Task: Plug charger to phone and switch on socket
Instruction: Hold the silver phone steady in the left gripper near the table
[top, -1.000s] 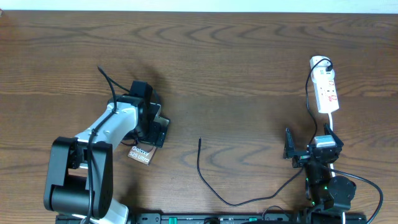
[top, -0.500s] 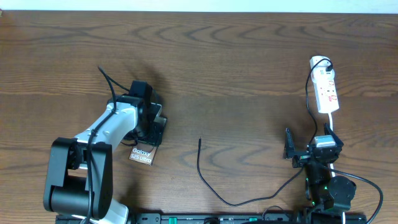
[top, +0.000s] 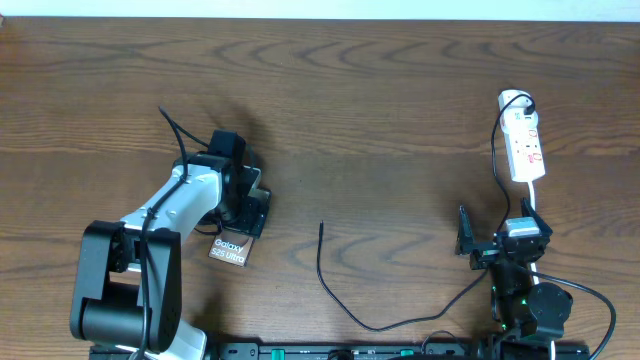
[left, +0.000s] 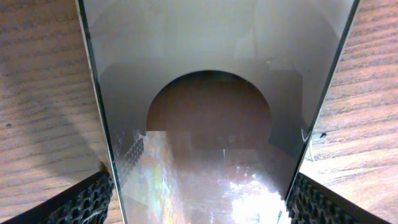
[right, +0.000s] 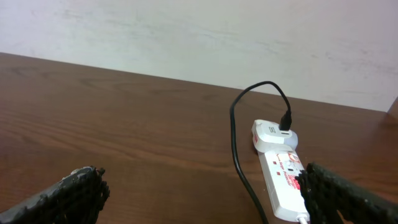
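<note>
- Overhead: the phone (top: 228, 249) lies flat on the desk (top: 380, 100) toward 8 o'clock, lettering up, its 12 o'clock end hidden under the left gripper (top: 245, 210).
- The charger (top: 330, 285) curves along the 6 o'clock side; its free tip points to 12 o'clock near the middle, well apart from the phone at its 9 o'clock.
- The socket (top: 525, 145) lies at 2 o'clock, round plug at its 12 o'clock end. The right gripper (top: 495, 225) sits at its 6 o'clock, not touching it.
- Left wrist: the glossy phone fills the view, with one of the fingers (left: 87, 202) at each long edge. They stand wide, but whether they press the edges I cannot tell.
- Right wrist: the fingers (right: 74, 196) are spread far apart with desk, the socket and its cable in view between them. The socket lies at 4 o'clock, and the black cable loops out of its round plug.
</note>
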